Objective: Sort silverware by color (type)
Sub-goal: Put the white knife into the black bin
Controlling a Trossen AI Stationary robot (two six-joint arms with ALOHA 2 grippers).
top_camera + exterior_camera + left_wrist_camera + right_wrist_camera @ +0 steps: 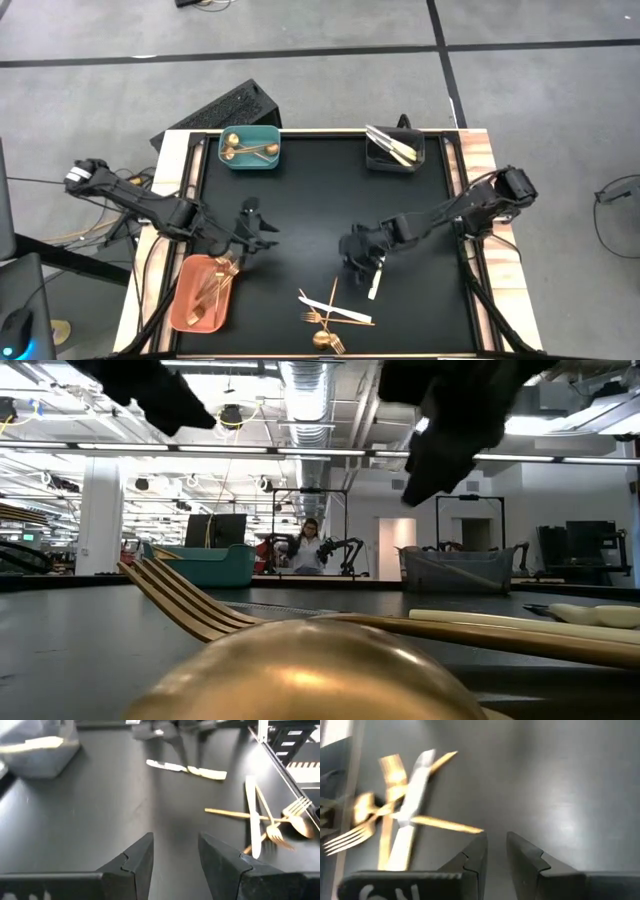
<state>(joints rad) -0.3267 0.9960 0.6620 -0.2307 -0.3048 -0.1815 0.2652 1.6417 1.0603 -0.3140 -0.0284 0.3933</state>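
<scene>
**Gold and white cutlery, part sorted**

Gold pieces lie heaped in the salmon bin (203,292), too tangled to count, just under the left gripper (243,240), whose fingers stand apart and empty. Beyond it, the teal bin (250,148) holds three gold spoons. Bare mat separates the arms. The right gripper (362,262) has its jaws slightly apart; a white knife (376,282) lies beside it, grip unclear. A loose pile (328,315) sits nearby; white knives fill the dark bin (393,149).

left end effector (175,862) parted, right end effector (496,852) narrowly parted
</scene>
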